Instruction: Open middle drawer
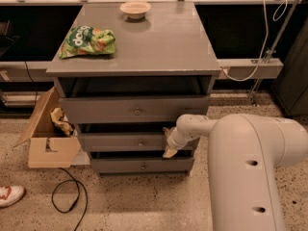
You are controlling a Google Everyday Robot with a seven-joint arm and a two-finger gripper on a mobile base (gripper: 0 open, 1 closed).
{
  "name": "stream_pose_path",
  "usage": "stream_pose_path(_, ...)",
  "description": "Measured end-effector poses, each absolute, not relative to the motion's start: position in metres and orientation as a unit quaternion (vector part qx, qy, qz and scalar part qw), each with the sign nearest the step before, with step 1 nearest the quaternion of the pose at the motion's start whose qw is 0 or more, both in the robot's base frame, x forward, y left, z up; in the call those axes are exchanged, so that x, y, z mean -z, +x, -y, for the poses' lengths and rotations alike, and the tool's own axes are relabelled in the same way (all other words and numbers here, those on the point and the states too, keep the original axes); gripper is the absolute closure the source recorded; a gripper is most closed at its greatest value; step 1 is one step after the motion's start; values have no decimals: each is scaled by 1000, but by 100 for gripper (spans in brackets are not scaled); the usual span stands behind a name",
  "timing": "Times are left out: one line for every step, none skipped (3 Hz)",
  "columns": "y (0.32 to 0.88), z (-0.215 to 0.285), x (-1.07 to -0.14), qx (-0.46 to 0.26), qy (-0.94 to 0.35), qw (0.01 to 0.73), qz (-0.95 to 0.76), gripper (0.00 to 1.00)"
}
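Note:
The grey cabinet (pixel 144 52) has three drawers. The middle drawer (pixel 120 142) has a low flat front with a small round knob (pixel 141 142) at its centre. It sits between the taller top drawer (pixel 110 110) and the bottom drawer (pixel 120 166). My gripper (pixel 168 141) is at the right part of the middle drawer's front, to the right of the knob. One tan fingertip (pixel 166 130) is at the panel's top edge and the other is at its bottom edge. The fingers stand apart and hold nothing. My white arm (pixel 250 158) reaches in from the right.
A green snack bag (pixel 87 41) and a small bowl (pixel 135 8) lie on the cabinet top. An open cardboard box (pixel 48 138) stands at the cabinet's left. A black cable (pixel 67 196) and a shoe (pixel 9 195) lie on the floor. A white cable (pixel 250 64) hangs at the right.

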State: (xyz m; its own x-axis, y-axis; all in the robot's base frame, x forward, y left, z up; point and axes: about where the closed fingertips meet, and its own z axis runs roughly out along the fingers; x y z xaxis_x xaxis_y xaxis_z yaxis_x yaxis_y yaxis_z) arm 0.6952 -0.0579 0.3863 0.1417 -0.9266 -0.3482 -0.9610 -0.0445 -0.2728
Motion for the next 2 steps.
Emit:
stream_pose_path(695,58,-392,-38,-722,224,-654,63)
stream_pose_path(695,58,-399,-38,-722,224,-654,86)
